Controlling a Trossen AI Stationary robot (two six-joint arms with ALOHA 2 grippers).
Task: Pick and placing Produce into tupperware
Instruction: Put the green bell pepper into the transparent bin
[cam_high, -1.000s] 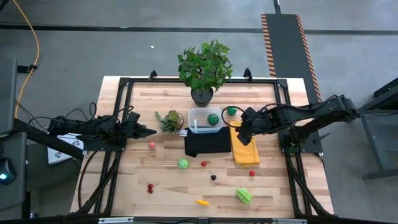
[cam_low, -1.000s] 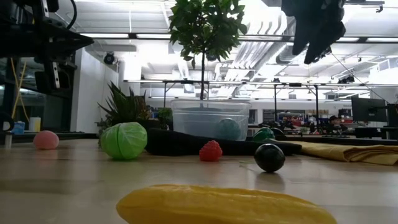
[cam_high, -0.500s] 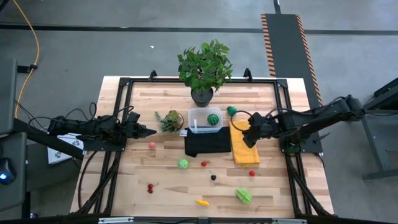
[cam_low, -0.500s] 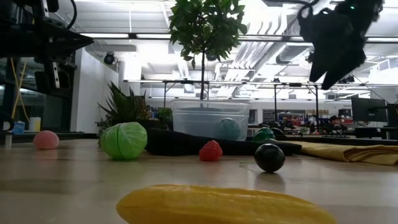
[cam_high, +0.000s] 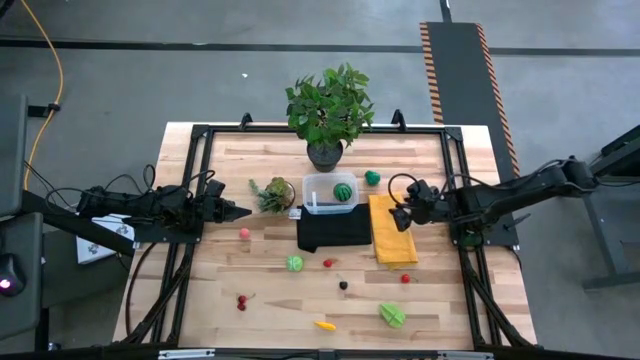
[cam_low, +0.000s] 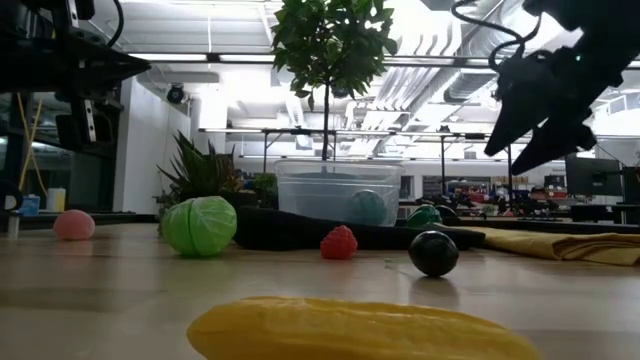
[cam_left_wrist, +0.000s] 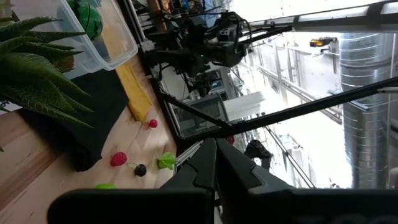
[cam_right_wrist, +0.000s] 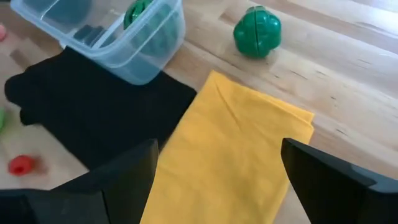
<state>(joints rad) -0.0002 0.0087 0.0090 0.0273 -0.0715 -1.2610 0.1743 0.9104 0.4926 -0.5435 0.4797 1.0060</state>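
**A:** Where are the two claws?

**B:** The right claw (cam_high: 403, 213) hangs above the right edge of a yellow cloth (cam_high: 392, 243), fingers spread wide and holding nothing. The left claw (cam_high: 240, 211) waits at the left of the wooden counter (cam_high: 440, 310), pinched shut and empty, its tip pointing toward a small spiky plant (cam_high: 273, 192).

**A:** And the tupperware?

**B:** The clear tupperware (cam_high: 330, 195) sits near the middle of the counter, just in front of a big leafy potted plant (cam_high: 328, 107), touching the far edge of a black cloth (cam_high: 333, 229). One dark green striped ball (cam_high: 343, 191) lies inside it.

**A:** The other produce?

**B:** Another green ball (cam_high: 372, 178) rests on the counter just right of the box. Nearer lie a light green cabbage (cam_high: 294, 263), a red berry (cam_high: 328, 263), a dark berry (cam_high: 343, 285), cherries (cam_high: 241, 301), a yellow piece (cam_high: 324, 324) and a leafy green piece (cam_high: 391, 315).
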